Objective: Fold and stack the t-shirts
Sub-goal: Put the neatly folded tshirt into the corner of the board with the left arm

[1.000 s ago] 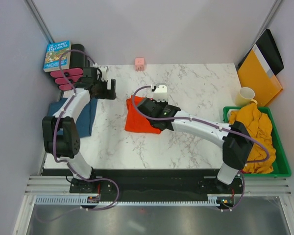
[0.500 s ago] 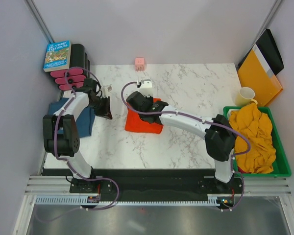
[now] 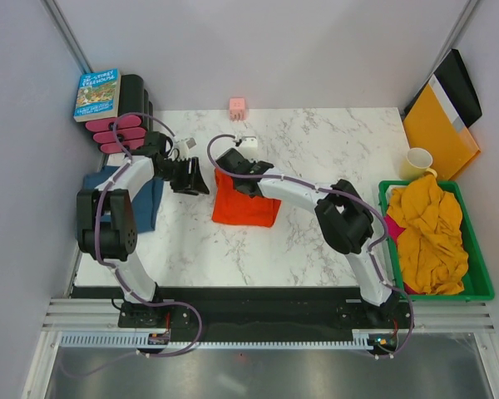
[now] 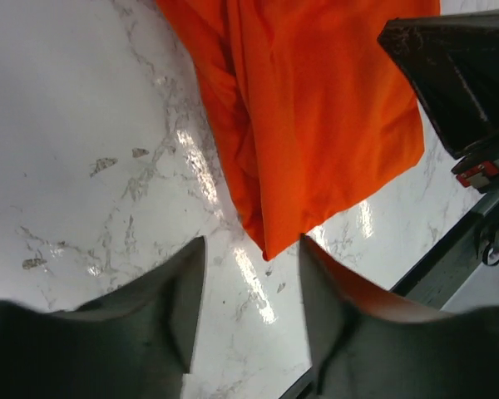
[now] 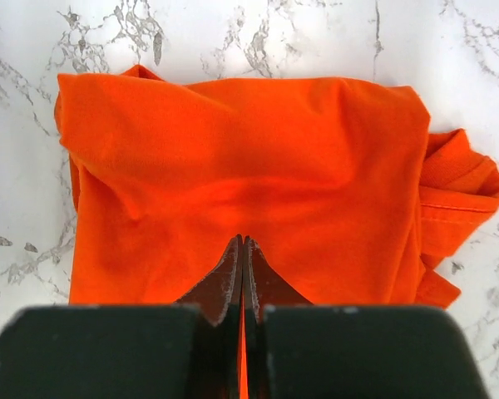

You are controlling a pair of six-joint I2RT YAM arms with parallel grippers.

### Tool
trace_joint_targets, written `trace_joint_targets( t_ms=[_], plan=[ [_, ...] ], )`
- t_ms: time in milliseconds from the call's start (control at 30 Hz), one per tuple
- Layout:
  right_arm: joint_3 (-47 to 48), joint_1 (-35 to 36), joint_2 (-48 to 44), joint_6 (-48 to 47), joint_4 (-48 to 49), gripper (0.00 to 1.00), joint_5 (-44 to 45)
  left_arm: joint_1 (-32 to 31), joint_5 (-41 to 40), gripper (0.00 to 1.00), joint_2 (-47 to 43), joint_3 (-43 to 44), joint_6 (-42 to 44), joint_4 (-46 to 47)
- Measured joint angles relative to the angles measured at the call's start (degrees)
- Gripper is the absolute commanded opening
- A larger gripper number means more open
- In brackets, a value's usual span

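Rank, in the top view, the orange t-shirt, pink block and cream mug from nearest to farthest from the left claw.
1. Orange t-shirt, just right of the left claw.
2. Pink block, at the back.
3. Cream mug, far right.

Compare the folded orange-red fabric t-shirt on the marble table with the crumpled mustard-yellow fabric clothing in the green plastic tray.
The orange-red t-shirt is folded into a flat rectangle; the mustard-yellow clothing is a crumpled heap. The orange-red t-shirt lies on the marble table; the mustard-yellow clothing fills the green tray. Both are plain, soft fabric.
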Motion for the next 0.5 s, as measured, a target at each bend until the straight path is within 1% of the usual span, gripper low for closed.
trace_joint_targets(
  t_ms=[33, 100, 133, 367, 500],
  plan=[
    [0.5, -0.2, 0.5, 0.2, -0.1, 0.00, -0.2, 0.0, 0.2, 0.90, 0.1, 0.0, -0.5, 0.6],
    [1.0, -0.4, 1.2, 0.9, -0.2, 0.00, -0.7, 0.0, 0.5, 0.94, 0.4, 0.1, -1.3, 1.5],
    [0.9, -0.4, 1.3, 1.2, -0.5, 0.00, -0.9, 0.0, 0.6, 1.00, 0.6, 0.1, -1.5, 1.8],
    [-1.4, 0.0, 1.3, 3.3, -0.5, 0.00, -0.8, -0.3, 1.8, 0.99, 2.3, 0.1, -1.7, 3.4],
    [-3.8, 0.6, 1.1, 4.5, -0.6, 0.00, -0.9, -0.7, 2.0, 0.97, 4.2, 0.1, -1.8, 4.7]
  ],
)
